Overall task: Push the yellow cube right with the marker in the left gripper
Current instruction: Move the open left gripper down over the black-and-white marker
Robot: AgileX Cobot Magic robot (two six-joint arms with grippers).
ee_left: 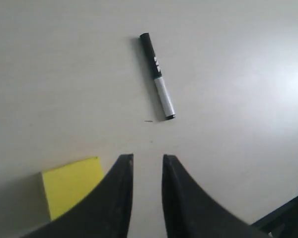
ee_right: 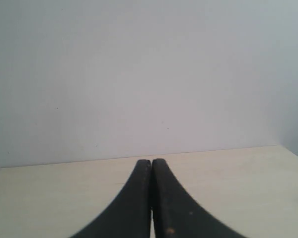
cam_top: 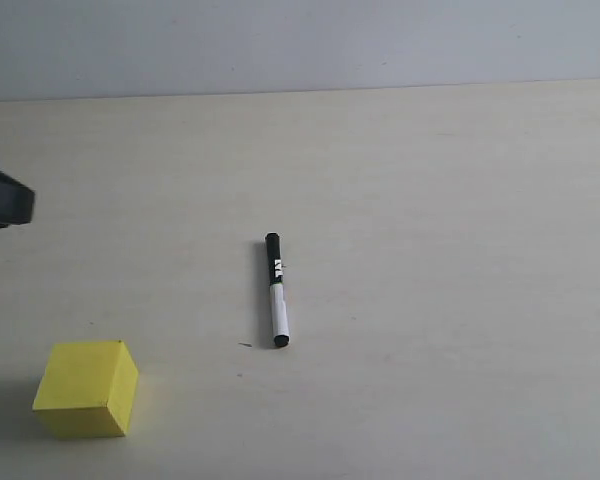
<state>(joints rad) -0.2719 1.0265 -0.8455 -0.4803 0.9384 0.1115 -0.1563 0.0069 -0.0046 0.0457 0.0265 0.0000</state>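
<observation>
The marker (cam_top: 277, 290) lies flat on the pale table, black cap pointing away, alone and touched by nothing; it also shows in the left wrist view as the marker (ee_left: 157, 76). The yellow cube (cam_top: 87, 387) stands near the front left of the table, and the cube (ee_left: 72, 183) is partly hidden behind one finger in the left wrist view. My left gripper (ee_left: 148, 157) hangs open above the table, short of the marker, with nothing between its fingers. Only a dark tip of the left gripper (cam_top: 5, 200) shows at the exterior view's left edge. My right gripper (ee_right: 151, 161) is shut and empty, facing the wall.
The pale wooden table (cam_top: 430, 250) runs back to a plain grey-white wall (cam_top: 300, 45). A tiny dark speck (cam_top: 245, 346) lies beside the marker's near end. A dark piece of arm (ee_left: 288, 218) shows in a corner of the left wrist view.
</observation>
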